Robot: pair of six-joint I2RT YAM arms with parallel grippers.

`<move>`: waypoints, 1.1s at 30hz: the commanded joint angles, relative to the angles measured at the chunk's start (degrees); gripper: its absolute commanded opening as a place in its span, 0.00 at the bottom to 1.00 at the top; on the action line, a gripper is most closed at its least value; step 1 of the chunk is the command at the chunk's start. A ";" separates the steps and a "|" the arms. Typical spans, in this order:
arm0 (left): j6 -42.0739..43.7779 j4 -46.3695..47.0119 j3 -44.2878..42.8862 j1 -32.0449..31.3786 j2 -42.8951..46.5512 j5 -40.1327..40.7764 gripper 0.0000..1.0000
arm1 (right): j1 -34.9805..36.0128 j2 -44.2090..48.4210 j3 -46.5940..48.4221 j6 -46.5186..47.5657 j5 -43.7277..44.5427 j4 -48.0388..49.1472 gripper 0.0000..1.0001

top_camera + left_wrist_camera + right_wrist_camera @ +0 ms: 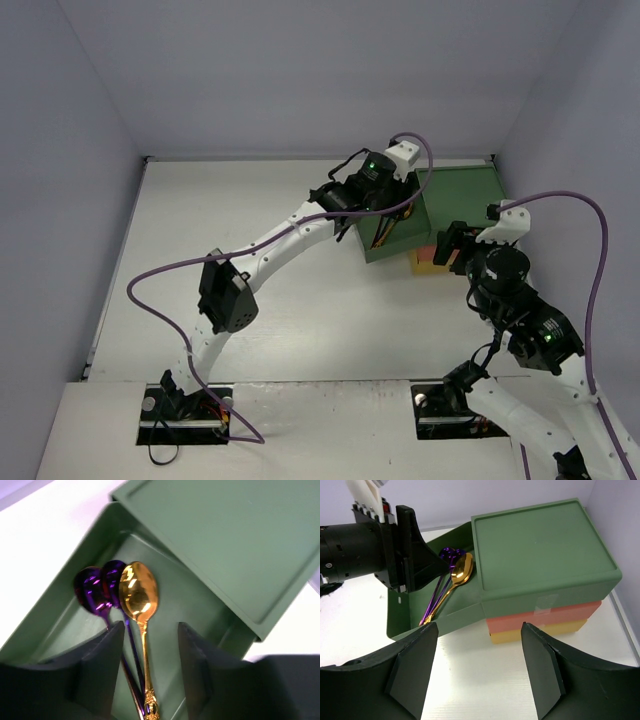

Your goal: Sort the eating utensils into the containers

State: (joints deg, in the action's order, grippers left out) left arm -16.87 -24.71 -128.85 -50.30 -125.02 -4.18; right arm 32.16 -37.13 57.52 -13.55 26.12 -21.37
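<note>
The containers are one stacked block: green top [458, 192], red-orange middle [545, 616], yellow bottom [540, 633]. The green drawer [455, 616] is pulled out to the left. A gold spoon [138, 593] and two purple spoons [93, 588] lie inside it; they also show in the right wrist view, the gold spoon [462, 570] beside the purple spoons [447, 555]. My left gripper [150, 627] is open and empty just above the spoon handles, and shows over the drawer [384, 222]. My right gripper [479, 627] is open and empty over the table, in front of the block [448, 246].
The white table [485, 680] is walled by pale grey panels on three sides. The block stands at the far right by the right wall. No other utensils show in these views. A purple cable loops from each arm.
</note>
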 commanded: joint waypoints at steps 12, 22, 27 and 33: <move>-21.20 -12.32 11.47 6.22 16.60 17.05 0.82 | -2.88 -10.16 6.29 0.67 2.02 2.21 0.66; -24.40 -14.71 9.32 8.87 9.13 11.47 0.80 | -2.89 -7.68 5.58 0.72 2.36 2.12 0.67; -25.00 -14.55 7.42 8.94 6.82 8.41 0.65 | -2.92 -7.22 4.95 0.72 2.65 2.12 0.67; -24.36 -14.27 4.15 8.29 5.28 7.61 0.23 | -2.98 -6.77 4.45 0.89 3.76 2.12 0.67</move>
State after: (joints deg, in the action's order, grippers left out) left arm -40.95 -40.50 -118.96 -41.86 -122.04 4.14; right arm 29.58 -44.15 61.32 -13.02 27.67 -22.14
